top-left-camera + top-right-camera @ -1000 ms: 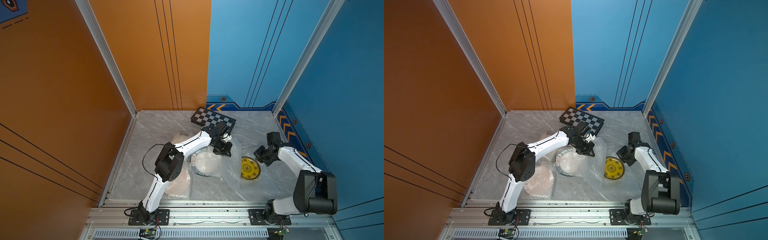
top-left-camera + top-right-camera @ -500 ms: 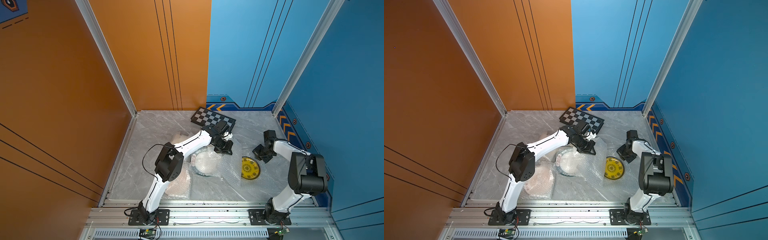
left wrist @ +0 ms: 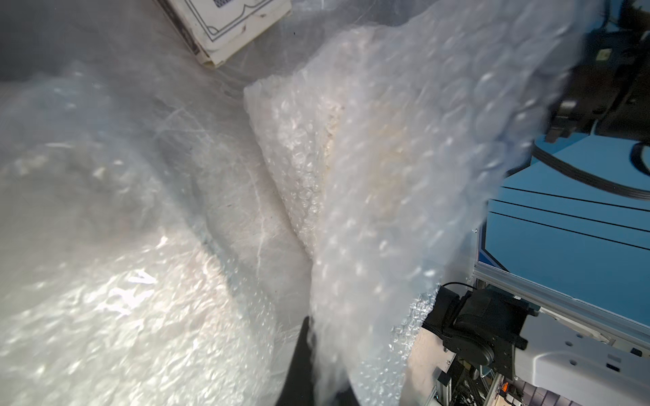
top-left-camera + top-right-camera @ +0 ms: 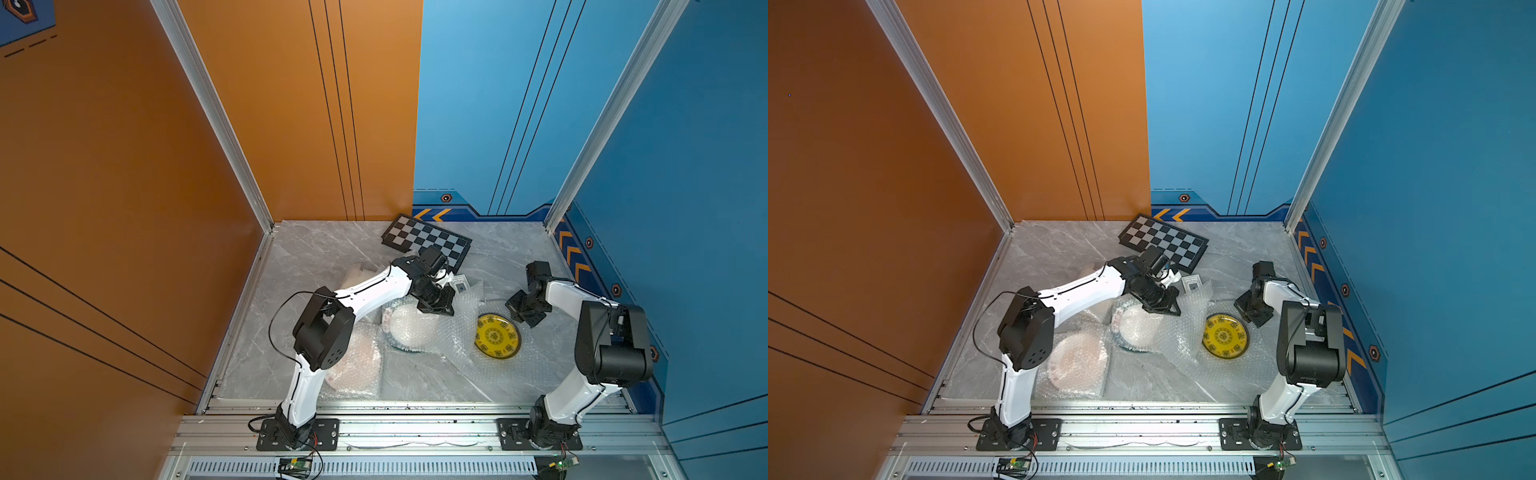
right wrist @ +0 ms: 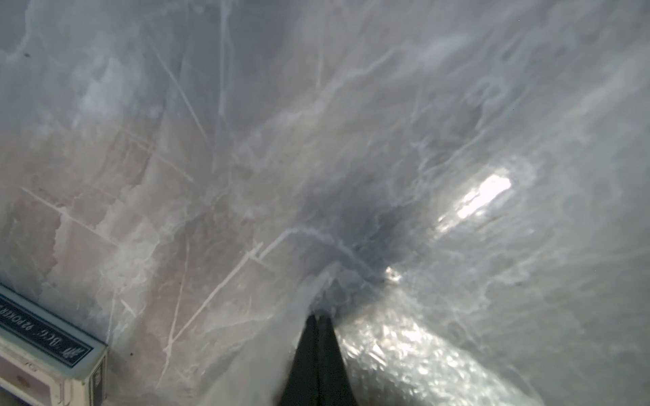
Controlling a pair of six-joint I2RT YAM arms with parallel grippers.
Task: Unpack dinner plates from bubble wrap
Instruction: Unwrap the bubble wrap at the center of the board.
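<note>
Left gripper (image 3: 309,351): bubble wrap (image 3: 387,158) pinched, flap raised, probably for peeling.
Right gripper (image 5: 318,318): wrap edge pinched, probably as anchor.

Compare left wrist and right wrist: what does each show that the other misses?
Left wrist only: the right arm, blue wall, a raised fold of bubble wrap pinched in the left fingers. Right wrist only: the blue lettered side of the box, right fingers shut on a wrap edge. Both: box, bubble wrap, marble table.
</note>
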